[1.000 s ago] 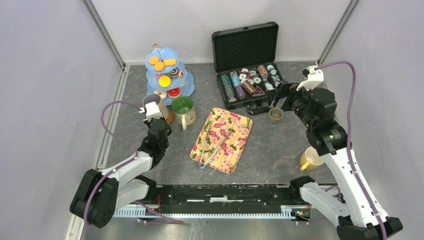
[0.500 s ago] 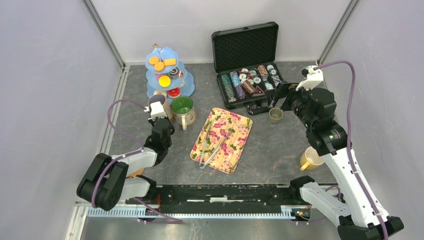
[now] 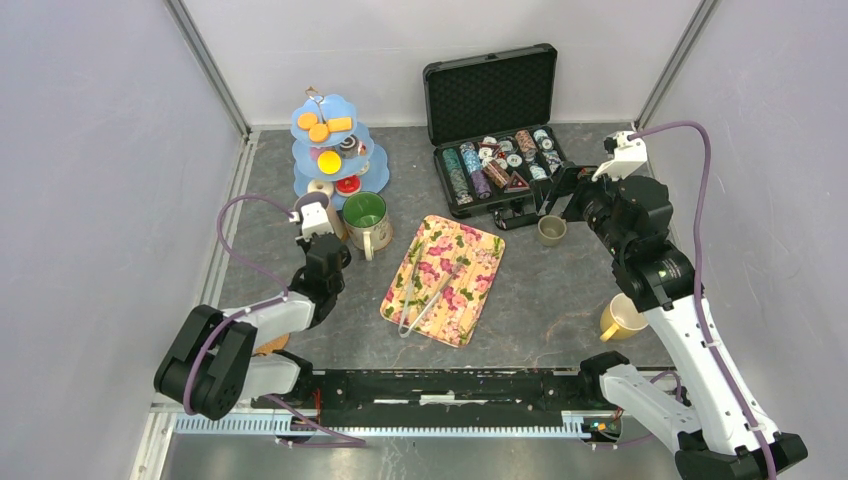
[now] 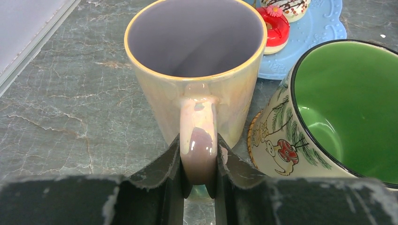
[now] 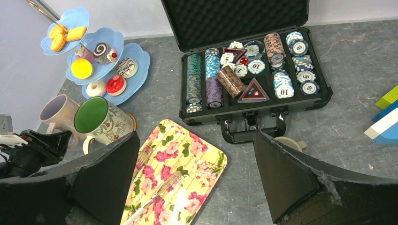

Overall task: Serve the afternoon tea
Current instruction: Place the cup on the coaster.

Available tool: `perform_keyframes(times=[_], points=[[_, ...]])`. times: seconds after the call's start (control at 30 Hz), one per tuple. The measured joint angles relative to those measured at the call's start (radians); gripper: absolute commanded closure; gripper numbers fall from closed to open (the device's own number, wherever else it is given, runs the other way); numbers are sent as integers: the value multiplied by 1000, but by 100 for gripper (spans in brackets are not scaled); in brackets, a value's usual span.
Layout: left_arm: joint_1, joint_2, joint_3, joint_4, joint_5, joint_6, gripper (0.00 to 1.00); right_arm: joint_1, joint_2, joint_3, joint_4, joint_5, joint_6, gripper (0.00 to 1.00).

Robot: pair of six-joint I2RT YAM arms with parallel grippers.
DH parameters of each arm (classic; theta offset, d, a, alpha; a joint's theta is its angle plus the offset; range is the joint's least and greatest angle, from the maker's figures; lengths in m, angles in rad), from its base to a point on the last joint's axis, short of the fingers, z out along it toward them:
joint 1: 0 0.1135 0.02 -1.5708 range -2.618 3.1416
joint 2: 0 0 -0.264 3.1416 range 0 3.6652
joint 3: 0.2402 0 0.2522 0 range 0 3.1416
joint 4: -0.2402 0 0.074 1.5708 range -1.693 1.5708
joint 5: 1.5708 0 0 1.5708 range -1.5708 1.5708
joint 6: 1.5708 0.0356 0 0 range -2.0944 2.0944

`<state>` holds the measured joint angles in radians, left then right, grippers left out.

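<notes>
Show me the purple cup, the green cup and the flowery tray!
lilac mug point(image 4: 195, 42), left wrist view, on its lilac inside wall.
green-lined mug point(image 4: 342, 103), left wrist view, on its green inside wall.
flowery tray point(image 3: 472, 268), top external view, on a bare patch near its right edge.

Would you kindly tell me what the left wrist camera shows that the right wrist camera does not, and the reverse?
Only the left wrist view shows, close up, the left jaws pinching the handle of the lilac mug. Only the right wrist view shows the chip case, the floral tray, the coloured blocks and the stand's upper tiers. Both show the lilac mug, the green mug, the red donut and the stand's bottom plate.
</notes>
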<state>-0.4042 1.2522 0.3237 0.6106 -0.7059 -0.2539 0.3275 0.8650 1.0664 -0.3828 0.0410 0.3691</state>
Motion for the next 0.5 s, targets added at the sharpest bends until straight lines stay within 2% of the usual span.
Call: perform_keyframes(times=[0.4,0.5], points=[[0,71,28,23,5,-11,97,0,-5,0,0,6,0,2],[0,81,29,35,6,-12,92,0,-8,0,0,10,0,2]])
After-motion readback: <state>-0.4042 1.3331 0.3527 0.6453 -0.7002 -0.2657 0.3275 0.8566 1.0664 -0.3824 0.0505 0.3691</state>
